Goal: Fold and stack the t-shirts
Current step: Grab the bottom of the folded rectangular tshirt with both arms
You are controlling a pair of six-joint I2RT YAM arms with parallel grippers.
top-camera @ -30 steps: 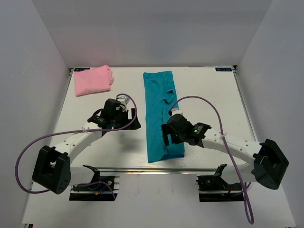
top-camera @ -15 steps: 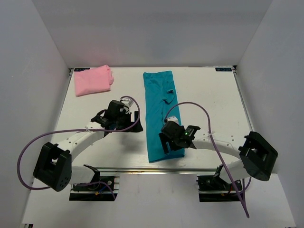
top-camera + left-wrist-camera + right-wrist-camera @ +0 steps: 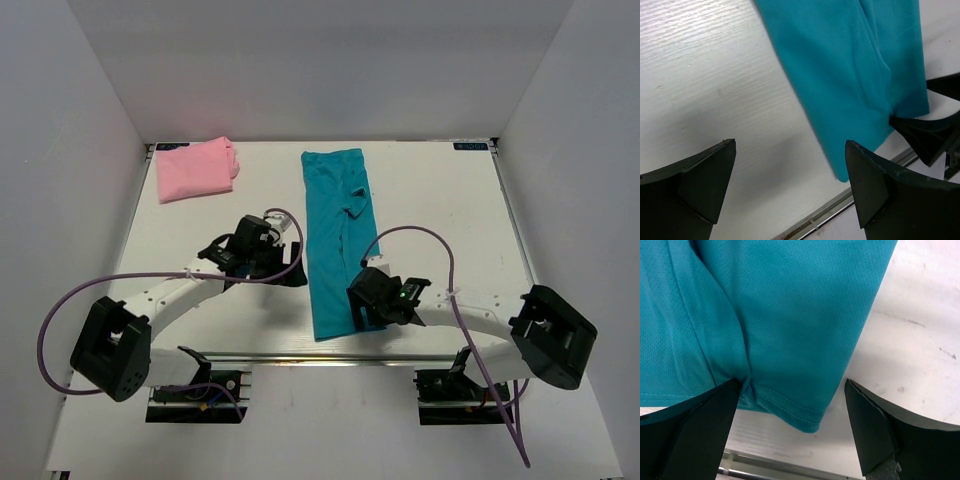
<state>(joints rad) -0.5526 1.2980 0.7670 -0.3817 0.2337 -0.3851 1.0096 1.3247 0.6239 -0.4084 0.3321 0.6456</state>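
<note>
Teal t-shirt (image 3: 338,245), already narrowed to a long strip, down the middle of the table (image 3: 440,210), hem at the near edge; looked unmoved over the last second. Pink t-shirt (image 3: 195,168) folded, parked at the far left corner, well apart.

Left gripper (image 3: 288,265): slid rightward off bare table, ended just beside the strip's left edge, by the near left hem corner; jaws wide apart, nothing held.

Right gripper (image 3: 362,312): dropped back toward the near edge, ended over the near right hem corner; jaws wide apart too, one finger (image 3: 695,435) touching or just over a crease in the cloth, could not tell which.

Judged as both arms lining up on the two hem corners. Likely next: pinch both corners, carry hem toward the collar for the crosswise fold. Not yet gripped, so fold and stacking with pink both left to do.
</note>
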